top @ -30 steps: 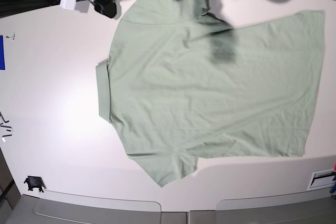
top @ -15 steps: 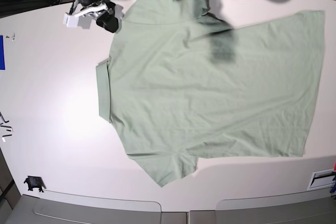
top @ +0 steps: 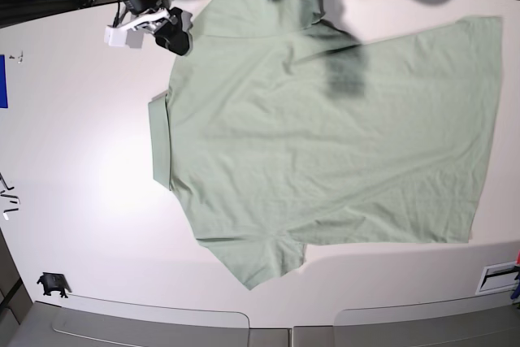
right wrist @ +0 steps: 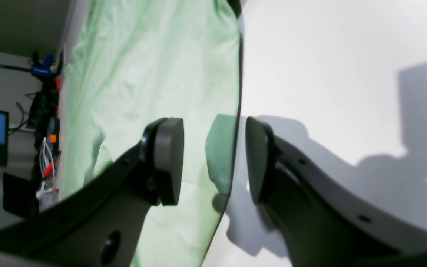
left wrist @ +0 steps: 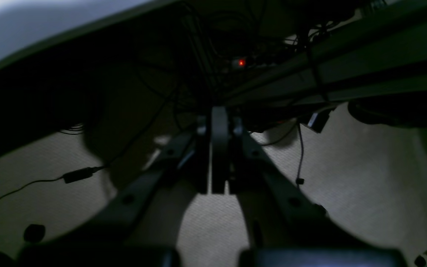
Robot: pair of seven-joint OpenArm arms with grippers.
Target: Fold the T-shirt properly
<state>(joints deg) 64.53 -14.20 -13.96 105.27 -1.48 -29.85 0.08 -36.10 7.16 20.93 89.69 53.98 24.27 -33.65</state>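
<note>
Across the white table (top: 81, 160) the T-shirt (top: 325, 127) is spread flat. Beside its collar (top: 159, 140) edge, the right gripper (right wrist: 213, 159) is held wide apart, empty. Off the table, the left gripper (left wrist: 219, 155) is seen pressed closed, empty.

white table (top: 89, 168), matte top. T-shirt (top: 325, 136) spread flat on it, collar toward the bare side. Small black clip (top: 52, 284) near one corner, blue patch (top: 2, 80) at edge.
</note>
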